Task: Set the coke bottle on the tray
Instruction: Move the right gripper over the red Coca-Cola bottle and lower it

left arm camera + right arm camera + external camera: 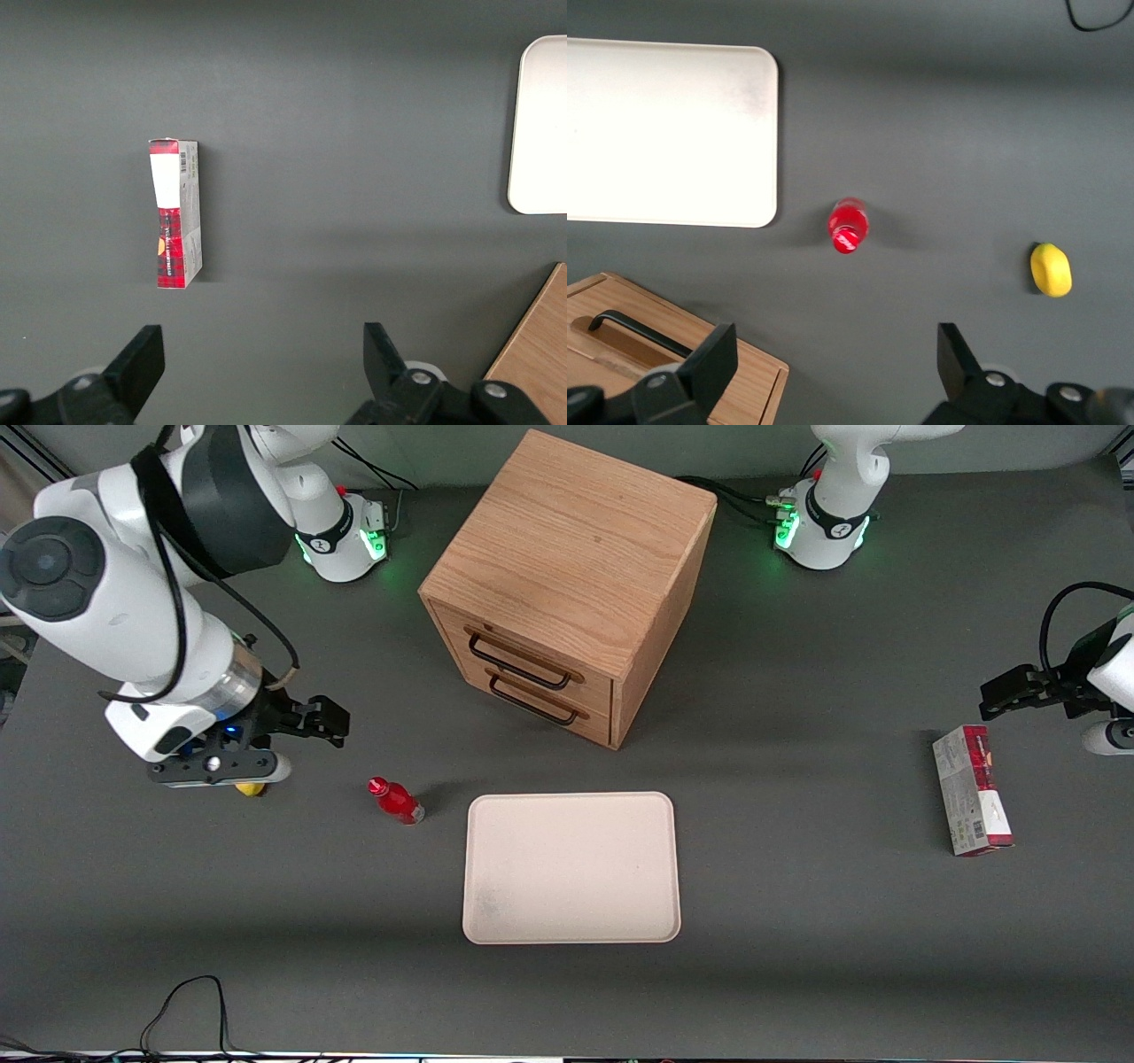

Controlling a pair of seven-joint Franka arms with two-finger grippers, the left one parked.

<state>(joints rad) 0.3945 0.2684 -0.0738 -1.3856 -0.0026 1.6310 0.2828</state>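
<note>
The coke bottle (396, 801) is small and red with a red cap. It stands upright on the dark table beside the tray's (571, 866) short edge, toward the working arm's end. It also shows in the right wrist view (848, 226), with the cream-white tray (664, 133) beside it. The tray is bare. My gripper (323, 722) hangs above the table, apart from the bottle and further toward the working arm's end. In the right wrist view my gripper (835, 354) is open and holds nothing.
A yellow lemon (251, 787) lies on the table under the gripper's hand and shows in the right wrist view (1051, 269). The wooden drawer cabinet (567, 576) stands farther from the camera than the tray. A red-and-grey carton (972, 802) lies toward the parked arm's end.
</note>
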